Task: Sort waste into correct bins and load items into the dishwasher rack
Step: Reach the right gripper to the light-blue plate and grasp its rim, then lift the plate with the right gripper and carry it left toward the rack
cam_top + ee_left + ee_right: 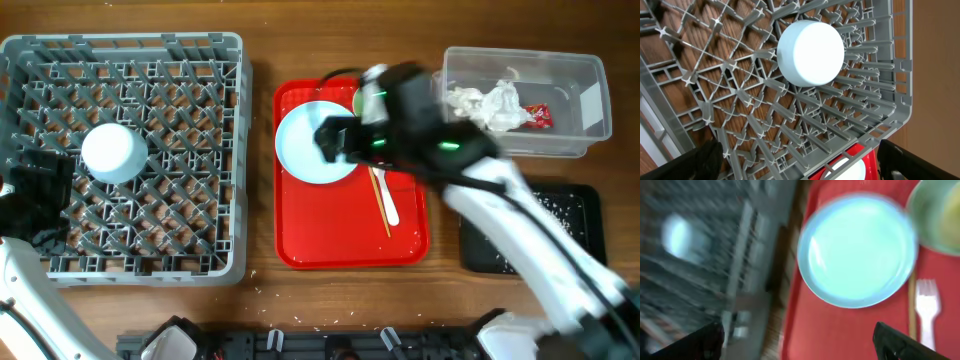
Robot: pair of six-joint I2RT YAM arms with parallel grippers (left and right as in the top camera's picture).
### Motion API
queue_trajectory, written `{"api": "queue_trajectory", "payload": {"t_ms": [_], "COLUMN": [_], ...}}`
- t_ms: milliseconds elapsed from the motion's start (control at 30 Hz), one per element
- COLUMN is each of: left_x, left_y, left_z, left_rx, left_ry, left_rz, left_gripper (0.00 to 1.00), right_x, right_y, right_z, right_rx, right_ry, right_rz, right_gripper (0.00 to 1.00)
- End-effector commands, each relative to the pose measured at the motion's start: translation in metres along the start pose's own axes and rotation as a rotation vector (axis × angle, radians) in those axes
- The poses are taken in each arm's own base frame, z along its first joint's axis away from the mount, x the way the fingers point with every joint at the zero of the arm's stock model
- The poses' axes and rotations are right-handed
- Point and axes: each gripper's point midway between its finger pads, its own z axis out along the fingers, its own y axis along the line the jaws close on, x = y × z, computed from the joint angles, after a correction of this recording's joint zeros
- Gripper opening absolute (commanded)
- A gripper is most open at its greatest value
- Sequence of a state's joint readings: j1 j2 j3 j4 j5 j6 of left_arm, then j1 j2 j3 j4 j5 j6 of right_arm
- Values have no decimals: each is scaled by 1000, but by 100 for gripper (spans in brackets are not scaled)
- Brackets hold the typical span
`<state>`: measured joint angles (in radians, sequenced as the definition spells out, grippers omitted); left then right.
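Note:
The small white bowl (pixel 113 152) sits upside down in the grey dishwasher rack (pixel 200 60), and it also shows in the left wrist view (pixel 811 52). The round pale plate (pixel 305 150) lies on the red tray (pixel 340 240) with the white fork (pixel 388 205) and chopsticks (pixel 380 195). My right gripper (pixel 335 140) hovers open over the plate (pixel 857 250). The pale green bowl (pixel 935 220) is beside it, with a yellowish shape inside. My left gripper (pixel 40 190) is open and empty at the rack's left side. Tissue (pixel 490 105) and the red wrapper (pixel 541 117) lie in the clear tub (pixel 590 75).
The black tray (pixel 580 215) with rice scraps stands right of the red tray, below the tub. My right arm crosses above the black tray and the tray's right half. A few crumbs lie on the wooden table near the front edge.

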<state>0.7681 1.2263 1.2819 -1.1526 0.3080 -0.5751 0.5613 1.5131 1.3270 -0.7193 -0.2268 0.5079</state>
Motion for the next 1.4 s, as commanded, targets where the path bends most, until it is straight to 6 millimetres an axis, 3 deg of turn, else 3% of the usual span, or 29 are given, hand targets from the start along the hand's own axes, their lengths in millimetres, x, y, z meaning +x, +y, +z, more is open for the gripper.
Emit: {"api": "queue_trajectory", "payload": {"t_ms": [0, 33, 167, 200, 333, 500, 633, 700, 767, 867, 900, 933, 967, 1000, 1033, 1133, 1233, 1333, 1367], "left_x": [-2, -2, -2, -2, -2, -2, -2, -2, -2, -2, -2, -2, -2, -2, -2, -2, -2, -2, -2], "left_y": [2, 2, 2, 2, 2, 2, 2, 2, 2, 2, 2, 2, 2, 2, 2, 2, 2, 2, 2], "left_z": [0, 0, 0, 0, 0, 0, 0, 0, 0, 0, 0, 0, 0, 0, 0, 0, 0, 0, 0], "left_rx": [-7, -7, -7, -7, -7, -7, -7, -7, -7, -7, -7, -7, -7, -7, -7, -7, -7, -7, -7], "left_ry": [-6, -6, -6, -6, -6, -6, -6, -6, -6, -6, -6, -6, -6, -6, -6, -6, -6, -6, -6], "left_rz": [-15, -16, -15, -15, -15, -15, -15, -15, -15, -15, -15, -15, -15, -15, -15, -15, -15, -15, -15], "left_gripper": [100, 100, 100, 100, 100, 100, 100, 100, 100, 100, 100, 100, 100, 100, 100, 100, 100, 100, 100], "right_x": [28, 33, 32, 31, 57, 110, 141, 148, 149, 131, 120, 114, 109, 107, 105, 110, 118, 130, 135], "right_y": [-19, -26, -39, -47, -77, -92, -72, -59, -46, -11, 6, 18, 29, 39, 44, 40, 10, -8, -12], "right_z": [82, 109, 157, 166, 180, 156, 121, 102, 84, 62, 60, 59, 61, 64, 71, 97, 135, 151, 156], "right_rx": [150, 162, 172, 203, 310, 422, 386, 371, 354, 246, 178, 131, 95, 65, 62, 126, 271, 327, 335], "right_ry": [108, 130, 110, 97, 178, 381, 542, 572, 569, 465, 409, 372, 340, 316, 294, 268, 269, 316, 335], "right_rz": [-43, -37, -40, -34, -26, 99, 149, 137, 115, 35, -35, -85, -125, -164, -185, -225, -314, -356, -375], "right_gripper": [74, 56, 11, 4, 4, 4, 4, 4, 4, 7, 13, 38, 79, 94, 96, 96, 89, 71, 61]}}
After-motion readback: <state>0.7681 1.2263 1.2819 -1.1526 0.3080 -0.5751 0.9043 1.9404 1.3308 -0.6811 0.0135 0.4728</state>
